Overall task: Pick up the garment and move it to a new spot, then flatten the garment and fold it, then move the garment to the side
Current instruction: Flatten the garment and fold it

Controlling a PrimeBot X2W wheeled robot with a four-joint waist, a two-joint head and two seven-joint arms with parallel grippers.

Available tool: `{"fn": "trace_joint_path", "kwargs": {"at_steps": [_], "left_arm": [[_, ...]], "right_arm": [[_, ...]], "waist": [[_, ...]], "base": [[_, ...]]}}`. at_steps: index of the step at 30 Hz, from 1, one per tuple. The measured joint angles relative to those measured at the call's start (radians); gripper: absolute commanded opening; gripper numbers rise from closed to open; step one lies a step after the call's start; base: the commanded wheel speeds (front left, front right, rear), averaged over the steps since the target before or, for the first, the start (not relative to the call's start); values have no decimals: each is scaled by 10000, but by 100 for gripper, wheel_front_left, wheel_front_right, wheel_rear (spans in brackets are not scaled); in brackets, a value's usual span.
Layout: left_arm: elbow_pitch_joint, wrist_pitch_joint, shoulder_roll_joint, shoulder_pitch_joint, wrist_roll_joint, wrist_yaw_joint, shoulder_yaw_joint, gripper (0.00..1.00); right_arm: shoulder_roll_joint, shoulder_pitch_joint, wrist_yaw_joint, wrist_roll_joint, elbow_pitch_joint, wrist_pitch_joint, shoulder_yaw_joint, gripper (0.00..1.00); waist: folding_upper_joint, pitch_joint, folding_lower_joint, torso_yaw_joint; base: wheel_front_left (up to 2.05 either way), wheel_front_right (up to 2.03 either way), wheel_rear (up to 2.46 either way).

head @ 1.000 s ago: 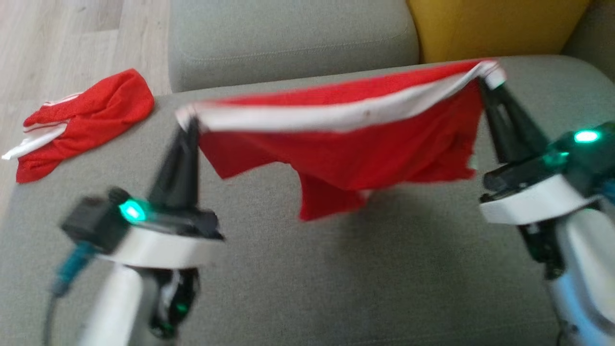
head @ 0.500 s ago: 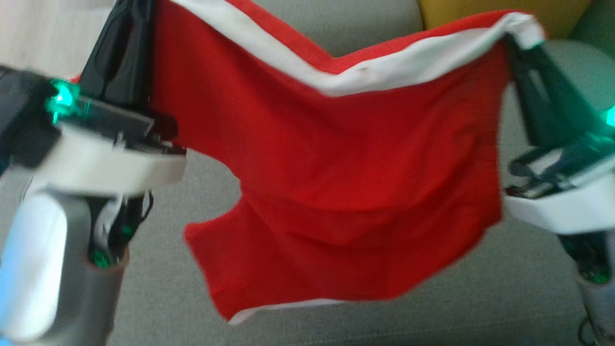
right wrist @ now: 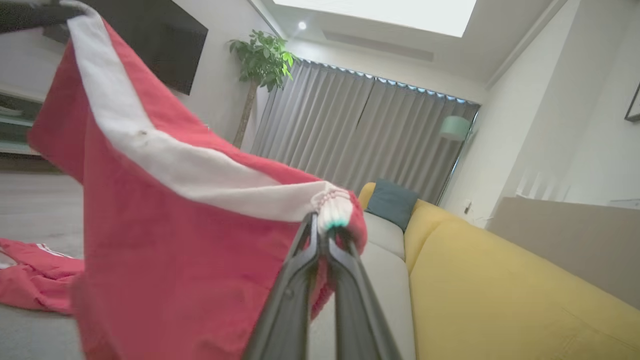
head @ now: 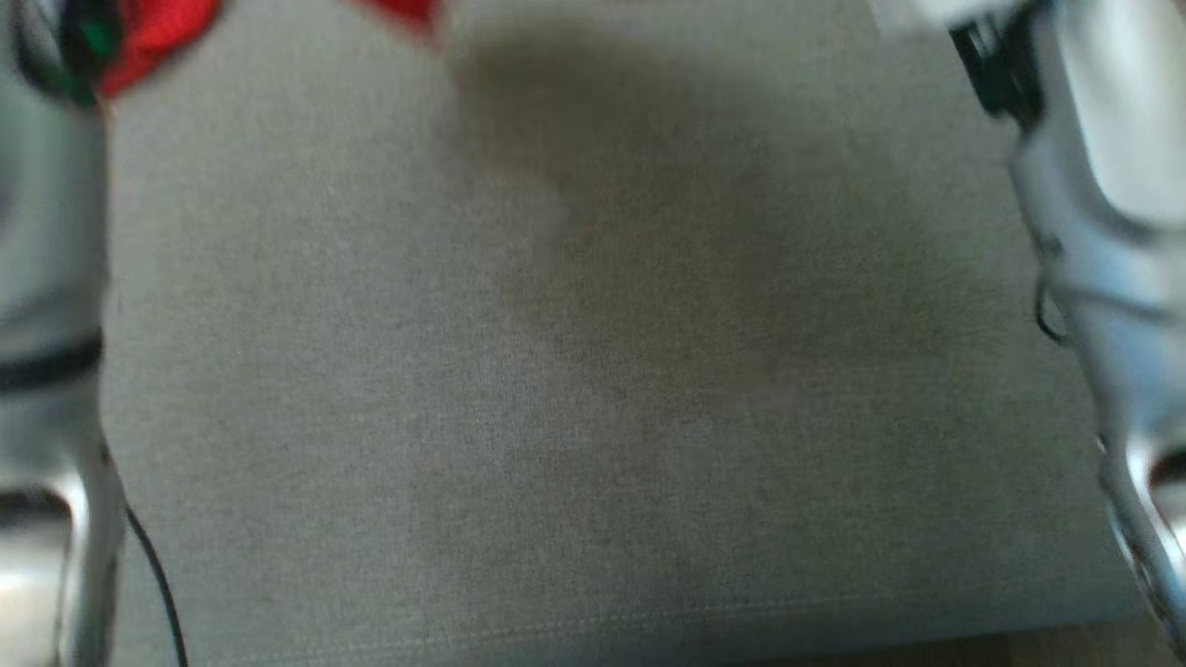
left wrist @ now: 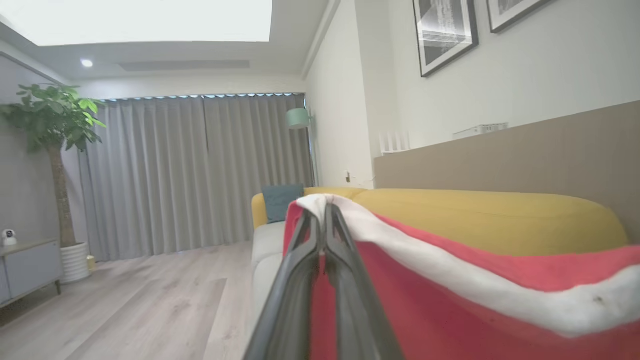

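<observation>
Pinching garment (right wrist: 175,260) white edge, left claw (left wrist: 322,209) and right claw (right wrist: 322,222) both closed on it. Another red cloth (right wrist: 30,287) at 10 o'clock.

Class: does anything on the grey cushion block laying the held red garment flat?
Nothing visible does: the cushion under the garment is bare in the head view; another red garment lies off to the side.

A teal cushion (left wrist: 281,202) leans against the yellow sofa back (left wrist: 480,220), near grey curtains (left wrist: 200,170).
</observation>
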Motion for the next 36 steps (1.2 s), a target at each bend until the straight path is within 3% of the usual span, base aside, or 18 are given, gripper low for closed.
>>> {"fn": "trace_joint_path", "kwargs": {"at_steps": [4, 9, 11, 14, 18, 25, 31, 36], "left_arm": [[1478, -880, -111, -1360, 449, 61, -148, 0], [3026, -1317, -1070, -1417, 255, 128, -276, 0], [3398, -1394, -1271, -1166, 148, 48, -290, 0], [3718, -1404, -1287, -434, -123, -203, -155, 0], [3104, -1406, -1152, 422, -224, -548, 63, 0], [1066, -1475, -945, 2252, -523, -890, 499, 0], [-1329, -1475, -978, 5203, -853, -965, 1147, 0], [-2757, -1475, -1331, 7596, -828, -966, 1434, 0]], "right_arm": [[869, -1343, 0, -786, 2318, -546, -178, 0], [1112, -1780, 0, -1636, 4259, -754, -608, 0], [1145, -1662, 0, -1776, 4408, -755, -825, 0], [1162, -882, 0, -1779, 4153, -786, -1001, 0], [1101, 252, 0, -1413, 3607, -784, -1009, 0], [382, 1708, 0, -31, 1833, -786, -428, 0], [-184, 3955, 0, 1191, 144, -786, 272, 0], [-326, 5497, 0, 1632, -646, -786, 167, 0]], "waist": [[0, 655, 0, 28], [0, 1404, 1, 284], [0, 1705, 1, 433], [0, 2122, 1, 771], [0, 2153, 2, 976], [0, 1675, -1, 862], [0, 891, -1, 707], [0, 242, -1, 612]], "base": [[0, 0, 0], [0, 0, 0], [0, 0, 0], [0, 0, 0], [0, 0, 0], [0, 0, 0], [0, 0, 0], [0, 0, 0]]}}
